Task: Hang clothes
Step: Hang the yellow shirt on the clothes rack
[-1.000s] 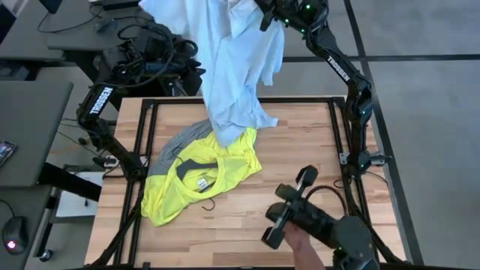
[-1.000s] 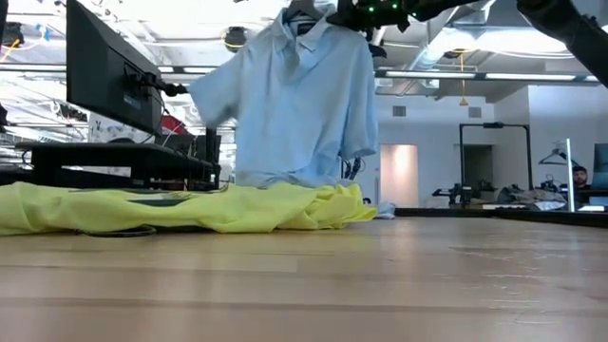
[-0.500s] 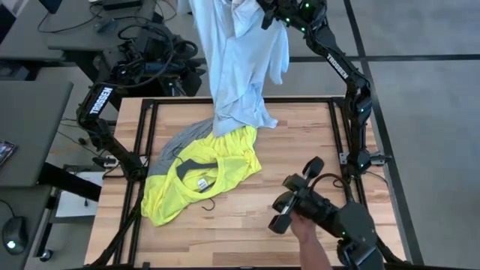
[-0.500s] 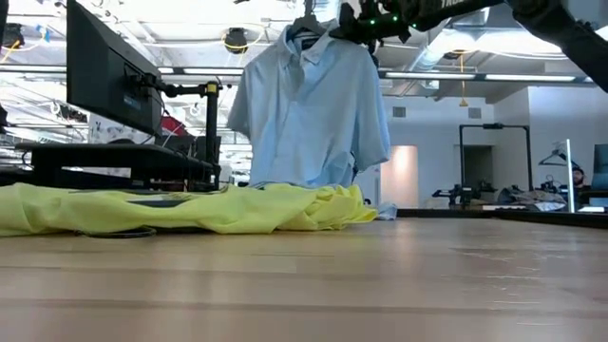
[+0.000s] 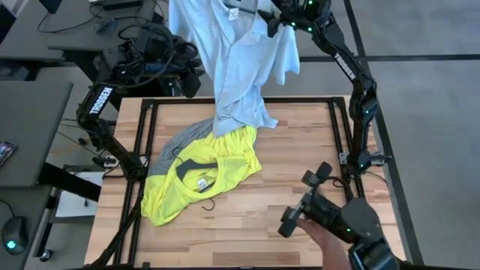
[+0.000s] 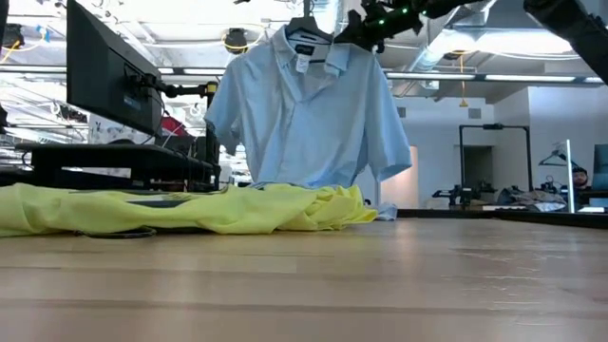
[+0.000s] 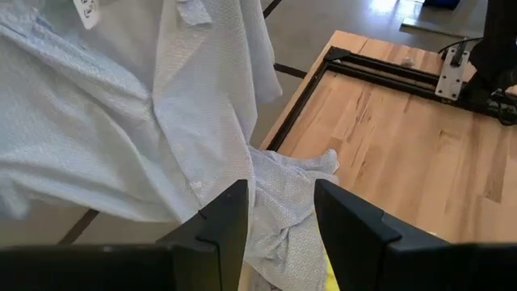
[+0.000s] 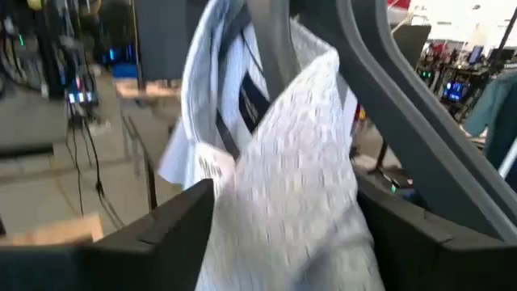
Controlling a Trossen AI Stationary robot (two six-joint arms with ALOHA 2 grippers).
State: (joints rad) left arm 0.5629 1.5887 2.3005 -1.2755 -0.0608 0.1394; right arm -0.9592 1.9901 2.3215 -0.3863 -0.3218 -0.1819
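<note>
Shirt [image 5: 240,60] collar just beside right claw [image 5: 276,22]

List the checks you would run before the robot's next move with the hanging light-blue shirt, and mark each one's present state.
1. Pale light-blue collared button shirt sits on the thin black hanger: ok.
2. Hanger hook seated on a support: cannot tell, out of frame.
3. Right gripper open at the collar: ok.
4. Shirt tail clear of the wooden table: not ok, it rests by the neon-yellow T-shirt.
5. Left gripper open and empty: ok.
6. Person's hand away from the table: not ok.
</note>
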